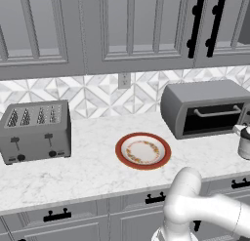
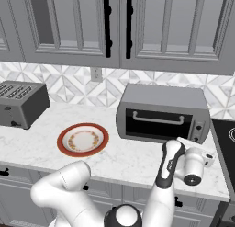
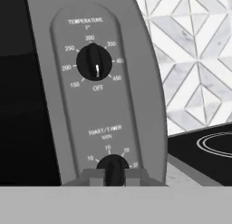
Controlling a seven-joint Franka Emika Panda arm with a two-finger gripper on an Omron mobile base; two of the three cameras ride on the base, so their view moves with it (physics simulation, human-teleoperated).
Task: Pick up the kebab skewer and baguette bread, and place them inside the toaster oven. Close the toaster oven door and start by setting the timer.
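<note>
At the toaster oven [image 2: 163,113], door closed, your end effector [image 3: 114,177] is pinching the timer knob [image 3: 113,166] narrowly; next you are likely turning it to set minutes.

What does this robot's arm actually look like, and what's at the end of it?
The arm is made of smooth, rounded, glossy white segments, like fat tubes, joined by dark grey joints, one a black disc. A dark strip runs along its forearm. The white hand ends in a gripper with two small dark grey, blocky fingers. No cables are visible.
</note>
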